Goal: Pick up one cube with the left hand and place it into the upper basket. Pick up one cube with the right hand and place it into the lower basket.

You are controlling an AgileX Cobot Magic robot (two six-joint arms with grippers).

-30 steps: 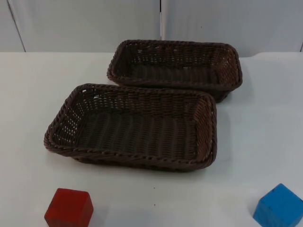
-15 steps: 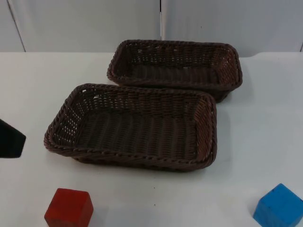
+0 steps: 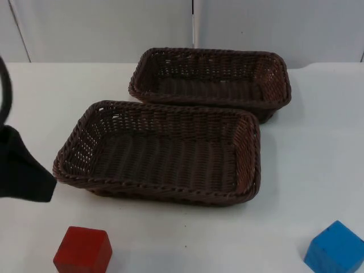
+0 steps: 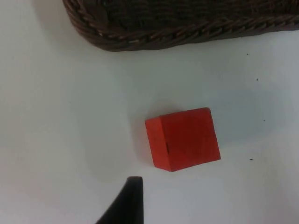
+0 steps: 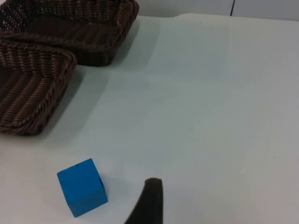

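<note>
A red cube [image 3: 83, 250] rests on the white table near the front left, in front of the lower basket [image 3: 74, 170]; it also lies in the left wrist view [image 4: 183, 138], just below that basket's rim [image 4: 177, 35]. My left gripper [image 3: 25, 173] comes in from the left edge, above the table beside the lower basket's left end and behind the red cube. A blue cube [image 3: 335, 248] sits at the front right and also lies in the right wrist view [image 5: 82, 186]. My right gripper [image 5: 147, 205] hovers high above the table, well away from it. The upper basket [image 3: 281, 85] stands behind the lower one. Both baskets hold nothing.
The two brown wicker baskets stand close together mid-table, the upper one [image 5: 117, 28] offset to the right of the lower one [image 5: 56, 70]. Bare white table [image 3: 318, 159] stretches right of the baskets and along the front between the cubes. A grey partition wall [image 3: 114, 28] closes the back.
My left arm has come into the top view from the left edge and moved further right, toward the lower basket's left end. Cubes and baskets have not moved.
</note>
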